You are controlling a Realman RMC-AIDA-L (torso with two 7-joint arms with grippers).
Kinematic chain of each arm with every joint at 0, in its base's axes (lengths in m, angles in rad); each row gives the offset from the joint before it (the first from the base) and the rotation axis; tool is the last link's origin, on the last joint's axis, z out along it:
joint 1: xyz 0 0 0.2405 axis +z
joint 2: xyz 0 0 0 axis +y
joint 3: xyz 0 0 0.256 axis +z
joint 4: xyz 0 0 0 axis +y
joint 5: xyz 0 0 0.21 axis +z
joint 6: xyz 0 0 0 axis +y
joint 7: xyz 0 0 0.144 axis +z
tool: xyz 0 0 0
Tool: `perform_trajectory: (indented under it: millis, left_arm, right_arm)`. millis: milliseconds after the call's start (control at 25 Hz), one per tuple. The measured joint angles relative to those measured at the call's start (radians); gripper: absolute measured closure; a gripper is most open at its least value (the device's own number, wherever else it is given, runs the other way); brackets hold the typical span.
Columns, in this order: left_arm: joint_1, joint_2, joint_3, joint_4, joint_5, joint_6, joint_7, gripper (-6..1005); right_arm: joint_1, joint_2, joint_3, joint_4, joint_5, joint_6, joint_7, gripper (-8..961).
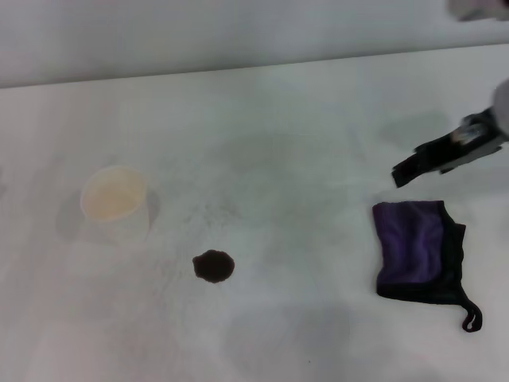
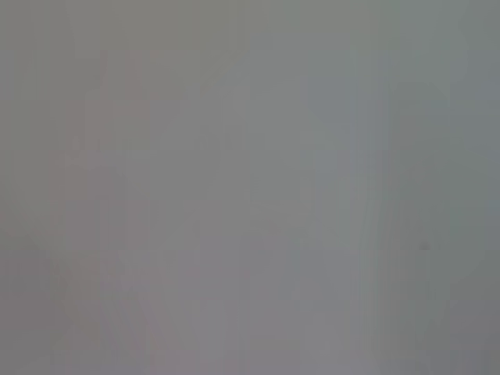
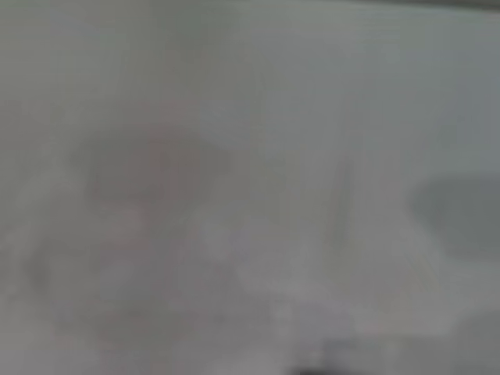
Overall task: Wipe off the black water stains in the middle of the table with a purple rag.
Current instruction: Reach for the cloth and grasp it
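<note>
Head view: white table, matte, far edge straight.

Black water stains near table middle: one small roundish dark blot, uneven rim, untouched. Faint grey specks just beyond it, toward far edge.

Pale cup upright, to the left of the blot and a little farther back, apart from it.

Purple rag flat on table, well to the right of the blot, near the right side. Folded or bunched, purple face up, black trim along right and near edges, thin black loop trailing from near right corner.

Right claw above and just beyond the rag's far edge, not touching it, dark fingers pointing left. Holding nothing. How far open the fingers are: cannot tell from this angle.

Left claw not visible in head view. Both wrist views show only grey blur, nothing usable.

Handling, judged: rag looks soft, light, limp. Likely to fold and drape once lifted, no stiffness to rely on. Low risk of slipping on matte table, though thin cloth may escape a shallow pinch. Best hold probably the raised fold near the rag's middle or far edge, bunching enough cloth between fingers to leave a pad below for wiping. Loop too thin and floppy for a sure grip.

Stage, judged: approach to rag, grasp not yet made, wiping not begun.
</note>
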Motion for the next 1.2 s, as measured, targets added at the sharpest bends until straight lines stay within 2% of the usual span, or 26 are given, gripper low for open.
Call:
perform_trajectory:
  millis: [160,440,720,920,1200]
  left_arm:
    - [-0.004,0.007,0.000,0.002,-0.001,0.007,0.010,122]
    - [-0.017,0.027,0.000,0.012,0.003,0.003,0.008,122]
    - [-0.033,0.059,0.008,0.006,0.007,0.005,0.004,123]
    - [-0.038,0.071,0.016,0.004,0.030,-0.001,0.003,123]
    - [-0.036,0.074,0.023,0.007,0.030,-0.002,0.002,122]
  right_arm:
    - [0.040,0.003,-0.107,0.010,-0.045,0.023,0.099,270]
    - [0.034,0.007,-0.189,0.045,-0.046,0.022,0.207,297]
    - [0.041,0.009,-0.314,0.147,-0.056,-0.007,0.302,326]
    - [0.044,0.011,-0.336,0.186,-0.056,-0.054,0.318,350]
    - [0.070,0.008,-0.338,0.244,-0.057,-0.082,0.316,383]
